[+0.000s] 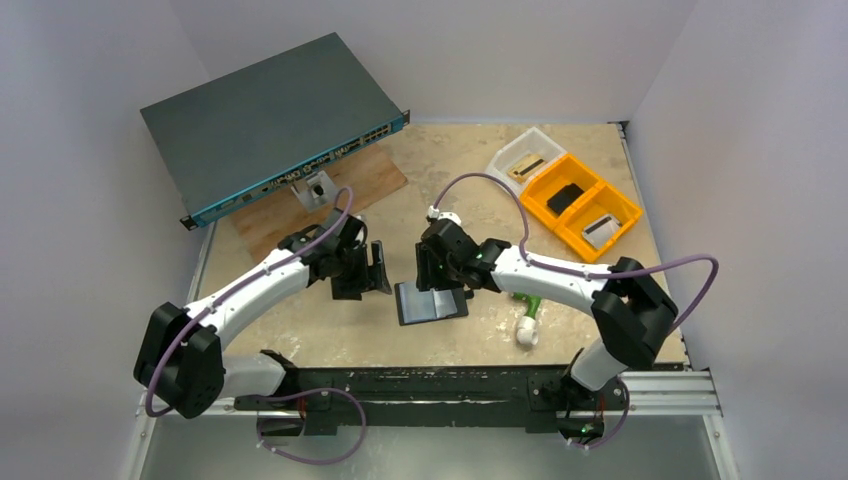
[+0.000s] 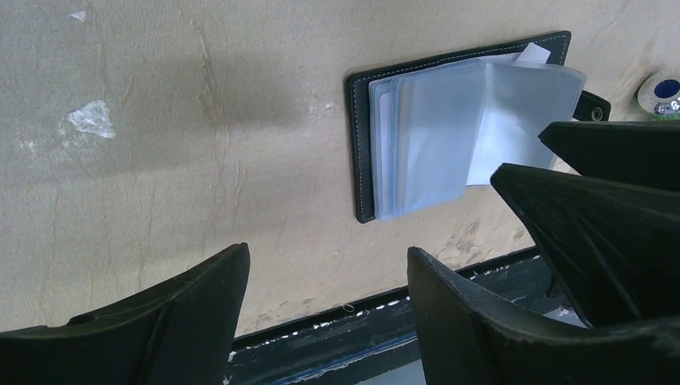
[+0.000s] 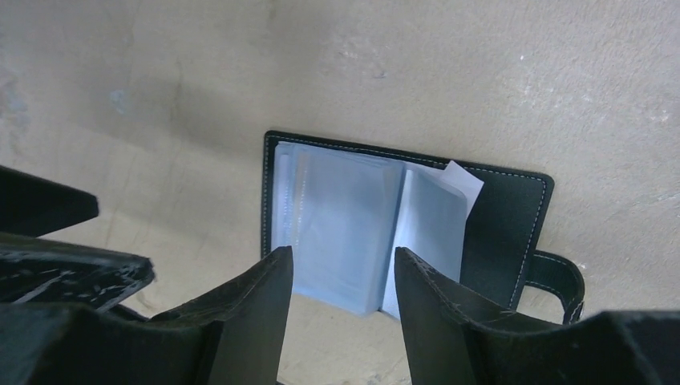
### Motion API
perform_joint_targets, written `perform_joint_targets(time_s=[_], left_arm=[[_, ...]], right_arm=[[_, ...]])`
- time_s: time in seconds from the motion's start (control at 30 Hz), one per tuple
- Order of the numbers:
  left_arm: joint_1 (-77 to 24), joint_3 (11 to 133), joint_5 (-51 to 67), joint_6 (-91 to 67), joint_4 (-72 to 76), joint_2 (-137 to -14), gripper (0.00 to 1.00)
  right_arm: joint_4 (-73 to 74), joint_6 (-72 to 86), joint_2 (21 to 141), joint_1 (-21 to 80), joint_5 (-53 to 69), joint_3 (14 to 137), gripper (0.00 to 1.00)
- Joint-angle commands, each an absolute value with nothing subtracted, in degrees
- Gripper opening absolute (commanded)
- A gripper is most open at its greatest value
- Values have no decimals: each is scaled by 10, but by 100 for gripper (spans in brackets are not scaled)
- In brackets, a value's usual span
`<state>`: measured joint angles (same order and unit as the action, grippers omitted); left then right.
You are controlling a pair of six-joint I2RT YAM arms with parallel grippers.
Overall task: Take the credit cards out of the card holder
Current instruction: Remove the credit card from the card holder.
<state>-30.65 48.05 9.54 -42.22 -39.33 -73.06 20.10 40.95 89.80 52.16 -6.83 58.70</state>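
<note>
Card holder: the black wallet lies spread open and flat on the tan table, stitched edges showing, and it serves as the reference point for everything else here.
Credit cards: none can be made out among the pale blue-grey plastic sleeves that sit inside the card holder in a fanned stack. None is out on the table.
Paper slip: a white corner pokes out of the stack toward the holder's far edge.
Strap: a black tab with a small snap sticks out from the card holder's outer cover.
Right gripper: it hangs just over the card holder, jaws parted with the stack showing in the gap between them. It grips nothing. Whether a fingertip touches the sleeves cannot be told.
Left gripper: it is poised just beside the card holder on the left arm's side, over bare table, jaws wide apart and empty.
Network switch: the dark grey box stands well beyond the card holder, toward the far left corner.
Orange tray: the bin rests well apart from the card holder, far and to the right.
Green-and-white object: it lies near the card holder, under the right arm.
</note>
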Motion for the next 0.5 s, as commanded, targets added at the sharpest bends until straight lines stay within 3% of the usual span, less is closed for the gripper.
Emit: perform_joint_targets(time_s=[0.0,0.47], left_arm=[[-301,483,90,-434,-374,-732,71],[-301,473,107,-437,-354,-747,70]], right_arm=[[188,413,909,524,-96,585,50],[167,406,974,541,-76,585,50]])
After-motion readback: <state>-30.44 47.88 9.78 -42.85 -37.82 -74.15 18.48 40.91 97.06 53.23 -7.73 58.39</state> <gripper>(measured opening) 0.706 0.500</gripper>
